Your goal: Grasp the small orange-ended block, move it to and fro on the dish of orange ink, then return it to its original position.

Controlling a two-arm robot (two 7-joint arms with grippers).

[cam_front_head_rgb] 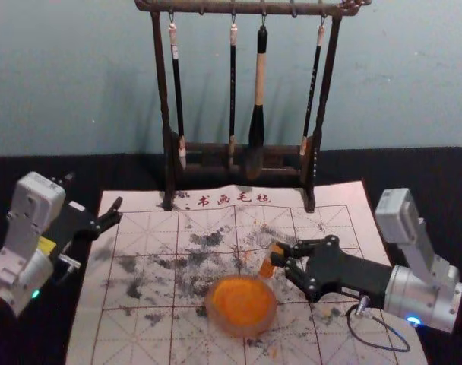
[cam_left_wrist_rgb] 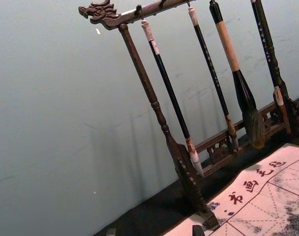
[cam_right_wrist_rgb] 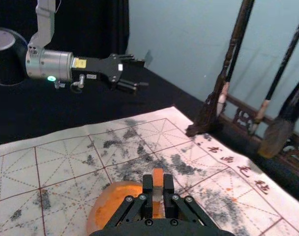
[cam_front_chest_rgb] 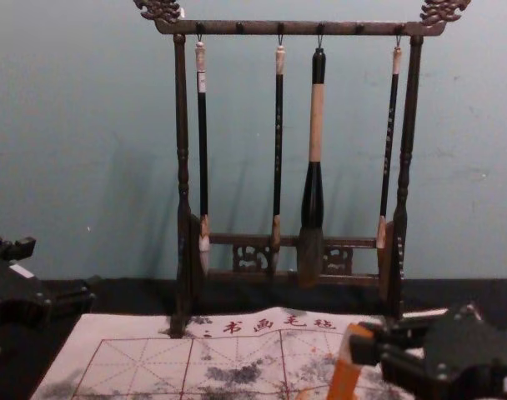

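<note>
The pale mat [cam_front_head_rgb: 85, 334] bears the characters [cam_front_head_rgb: 232, 200] 书画毛毡.

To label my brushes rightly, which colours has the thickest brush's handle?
From the top, the handle is black, tan, then black; clearest in the chest view.

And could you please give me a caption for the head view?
Right gripper holding the orange-ended block by the dish of orange ink, left gripper open, brushes hanging behind.
</note>
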